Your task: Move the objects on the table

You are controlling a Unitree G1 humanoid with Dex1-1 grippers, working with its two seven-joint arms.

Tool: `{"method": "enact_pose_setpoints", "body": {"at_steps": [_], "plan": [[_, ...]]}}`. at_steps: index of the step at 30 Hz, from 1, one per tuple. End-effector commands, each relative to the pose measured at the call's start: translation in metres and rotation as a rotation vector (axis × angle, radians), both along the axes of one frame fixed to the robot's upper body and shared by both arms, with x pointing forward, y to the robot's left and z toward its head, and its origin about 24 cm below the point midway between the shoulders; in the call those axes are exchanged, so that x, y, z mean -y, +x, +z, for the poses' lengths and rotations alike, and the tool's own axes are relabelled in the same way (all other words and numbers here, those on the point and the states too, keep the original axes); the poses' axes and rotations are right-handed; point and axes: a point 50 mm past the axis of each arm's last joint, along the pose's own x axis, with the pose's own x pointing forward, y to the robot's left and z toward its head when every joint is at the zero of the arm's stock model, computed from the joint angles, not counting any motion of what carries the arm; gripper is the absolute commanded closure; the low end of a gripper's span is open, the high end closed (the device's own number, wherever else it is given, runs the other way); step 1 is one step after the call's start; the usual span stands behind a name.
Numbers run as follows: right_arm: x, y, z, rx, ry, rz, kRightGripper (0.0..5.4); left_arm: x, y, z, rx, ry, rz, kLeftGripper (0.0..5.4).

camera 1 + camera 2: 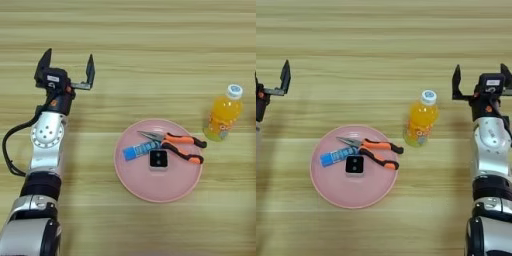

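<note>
Wood grain runs in horizontal stripes across the table point(150, 50), which fills both views. At the left, the left arm reaches up from the near edge toward the far side, forearm almost straight with a black cable looping off its left flank. The left gripper point(67, 67) hangs over bare wood with its two black fingers spread wide, holding nothing.

Right of it, near the middle, sits the round pink plate point(145, 187). On the plate, the blue tube point(141, 149) lies slanted at the left, its right end just beside the small black square block point(158, 159). The pliers point(172, 144) lie across the far right part of the plate, nose pointing left above the tube, orange-and-black handles splayed toward the right rim.

Just beyond the plate's right rim, apart from it, the orange juice bottle point(420, 119) stands upright with its white cap on.

Farthest right, the right arm rises from the near edge in the same straight pose. The right gripper point(481, 80) is well apart from the bottle, fingers likewise spread and empty.
</note>
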Motion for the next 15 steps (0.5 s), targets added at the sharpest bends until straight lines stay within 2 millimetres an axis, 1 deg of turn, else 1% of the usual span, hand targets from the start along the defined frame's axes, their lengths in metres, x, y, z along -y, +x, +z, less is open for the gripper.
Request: {"method": "enact_pose_setpoints", "body": {"at_steps": [1,11,15], "plan": [[-0.007,0.003,0.0,0.016,0.015,0.024,0.01,0.0,-0.001,0.001,0.005,0.019,-0.003,0.0],[-0.008,-0.001,-0.008,0.017,0.046,0.009,0.01,0.0,-0.002,0.001,0.003,0.029,-0.014,0.0],[-0.007,-0.002,-0.012,0.006,0.052,-0.007,0.01,0.002,-0.001,0.004,0.0,0.048,-0.05,0.0]]}}
